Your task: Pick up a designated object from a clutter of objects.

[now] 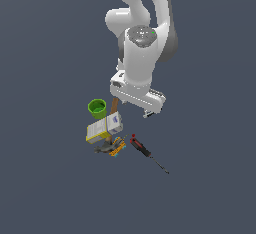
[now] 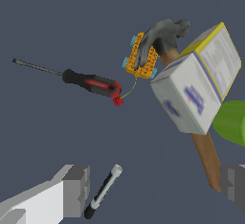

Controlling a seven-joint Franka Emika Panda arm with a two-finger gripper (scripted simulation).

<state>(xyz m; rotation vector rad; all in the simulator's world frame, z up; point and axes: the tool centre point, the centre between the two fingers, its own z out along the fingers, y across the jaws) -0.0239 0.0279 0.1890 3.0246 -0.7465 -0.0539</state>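
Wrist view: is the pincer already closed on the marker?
No: the marker lies free on the floor beside one finger of the pincer, whose jaws stand wide apart.

I see a marker (image 2: pixel 103 191) with a smooth, slightly shiny grey-white body and a black end that looks like plastic. The screwdriver (image 2: pixel 89 82) has a glossy red and black plastic-looking handle and a thin dark metal shaft. The hammer (image 2: pixel 168 32) has a dull grey metal head, and its brown handle looks like plain matt wood. The box (image 2: pixel 198 82) looks like smooth printed cardboard. The orange thing (image 2: pixel 142 56) on the hammer head looks rough and bumpy. The green cup (image 1: pixel 97 108) looks like smooth plastic. The gripper fingers (image 2: pixel 75 191) look matt grey.
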